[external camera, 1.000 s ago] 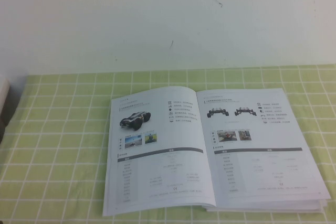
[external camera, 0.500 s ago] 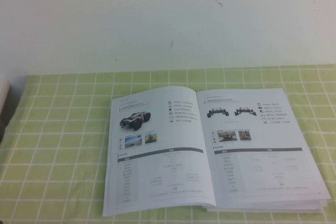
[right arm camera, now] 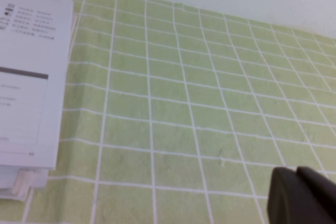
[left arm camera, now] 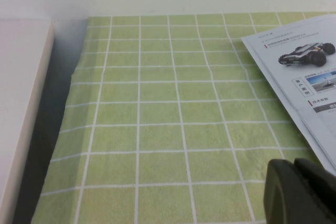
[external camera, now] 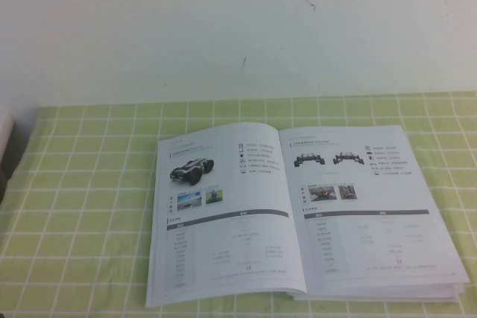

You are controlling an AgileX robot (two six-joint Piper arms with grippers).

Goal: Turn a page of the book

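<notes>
The book (external camera: 298, 214) lies open and flat on the green checked cloth (external camera: 89, 184). Its right-hand page (external camera: 365, 214) shows two small black wheeled-chassis pictures above a grey-barred table. The left-hand sheet (external camera: 216, 221) shows one black-and-white vehicle. Neither arm shows in the high view. My left gripper (left arm camera: 295, 167) is shut and empty, hovering over the cloth beside the book's left edge (left arm camera: 299, 72). My right gripper (right arm camera: 296, 172) is shut and empty over the cloth, well off the book's right edge (right arm camera: 26, 77).
A white box (left arm camera: 21, 103) stands at the cloth's left edge and also shows in the high view (external camera: 4, 135). A white wall (external camera: 238, 27) rises behind the table. The book's front edge sits close to the table's near edge.
</notes>
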